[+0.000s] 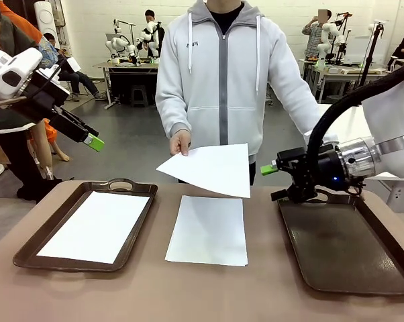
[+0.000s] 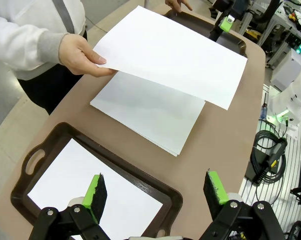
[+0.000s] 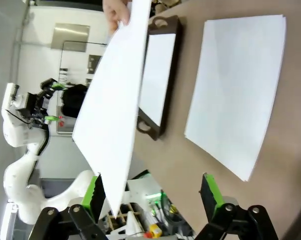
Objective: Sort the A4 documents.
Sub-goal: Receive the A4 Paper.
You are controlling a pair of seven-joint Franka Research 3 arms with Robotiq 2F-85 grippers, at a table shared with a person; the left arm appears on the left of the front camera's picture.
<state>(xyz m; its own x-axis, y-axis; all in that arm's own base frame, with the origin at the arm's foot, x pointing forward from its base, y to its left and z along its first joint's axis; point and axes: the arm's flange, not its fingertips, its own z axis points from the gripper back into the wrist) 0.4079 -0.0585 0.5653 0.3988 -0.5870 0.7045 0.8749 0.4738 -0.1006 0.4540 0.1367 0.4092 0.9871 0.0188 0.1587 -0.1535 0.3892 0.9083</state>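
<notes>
Left tray (image 1: 26,253) at lower left of the front view, one sheet (image 1: 98,225) flat on its floor. Right tray (image 1: 349,248) at lower right, dark floor bare. Between the trays, at bottom centre, thin stack (image 1: 207,231) of white sheets flat on the table (image 1: 188,295), touching neither tray. Above the stack, held sheet (image 1: 212,168), tilted, pinched at its left corner by the person's hand (image 1: 180,142).

Left gripper (image 2: 155,192) released, pads wide apart, hovering over the left tray's edge in the left wrist view; at upper left of the front view, well above the table. Right gripper (image 1: 274,181) released too, at middle right of the front view over the right tray's far end, just beside the held sheet's right edge. In the right wrist view, held sheet's lower corner between the pads, close to the left-hand one; contact impossible to tell.
</notes>
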